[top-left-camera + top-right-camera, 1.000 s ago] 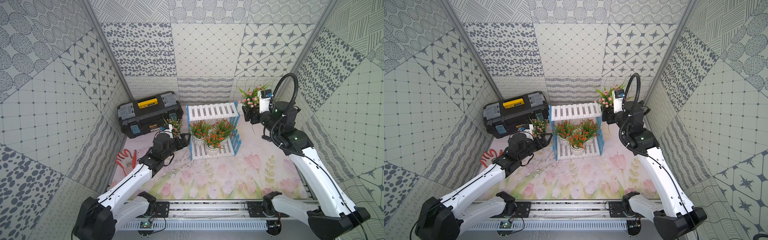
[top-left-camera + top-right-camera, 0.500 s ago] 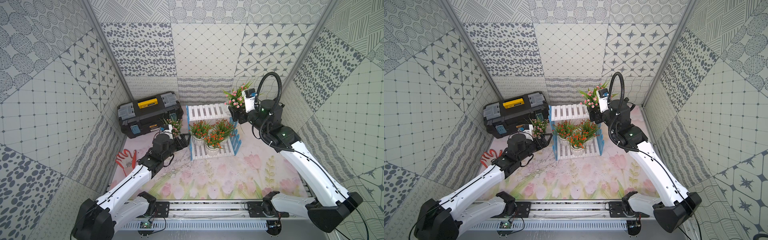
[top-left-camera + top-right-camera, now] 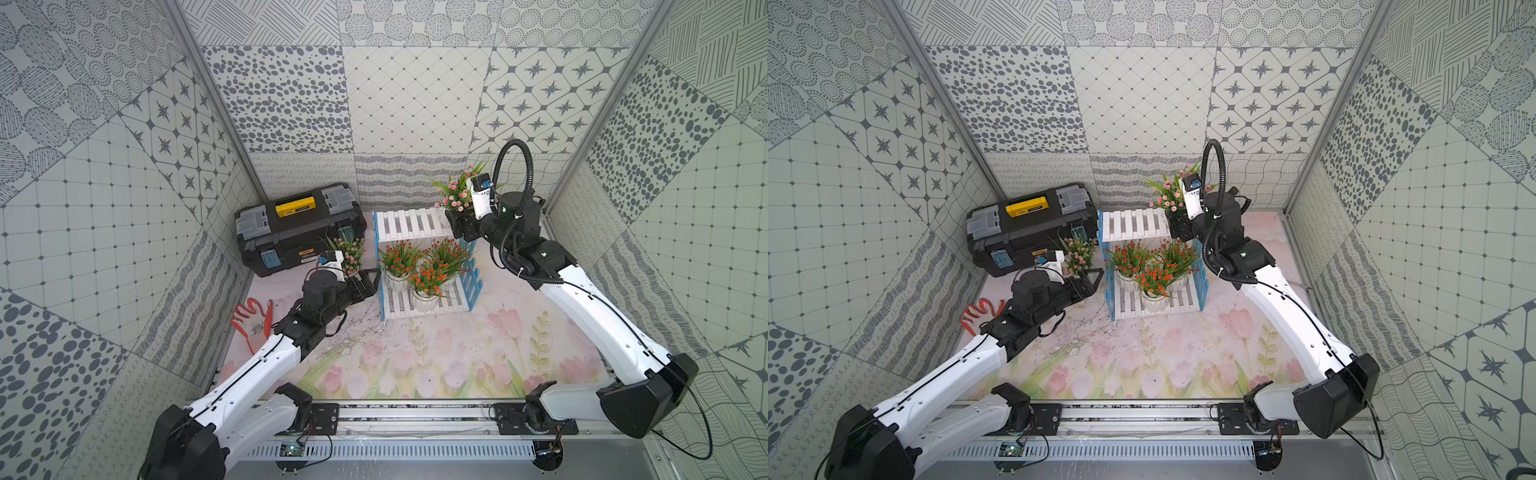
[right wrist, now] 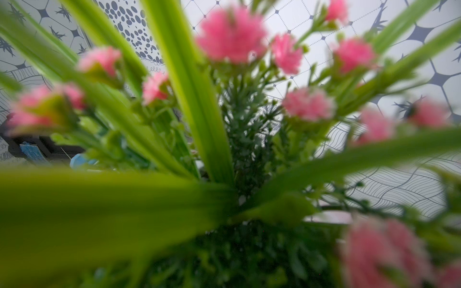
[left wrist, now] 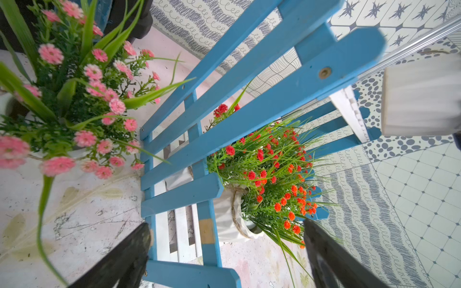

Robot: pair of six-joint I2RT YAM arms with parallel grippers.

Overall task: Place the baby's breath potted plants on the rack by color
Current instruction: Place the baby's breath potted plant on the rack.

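My main worry is the held pink plant (image 3: 455, 195). It hangs at the right end of the rack's (image 3: 409, 224) top tier, above centre in both top views. In the left wrist view its pot (image 5: 421, 94) shows clear of the board. If I lower it this close to the end, I judge the pot could catch the fence tips. It could also sit half off and tip onto the 3 orange plants (image 3: 428, 270) on the lower tier.

The right jaws are clamped on that pot, though foliage hides them in their own wrist view. The left jaws stand wide, holding nothing, in the air beside the rack's left fence (image 5: 274, 102). I cannot tell whether they touch it. A careless move there could shove the rack. The other pink plant (image 3: 351, 253) stands on the surface (image 3: 415, 353), left of the rack.
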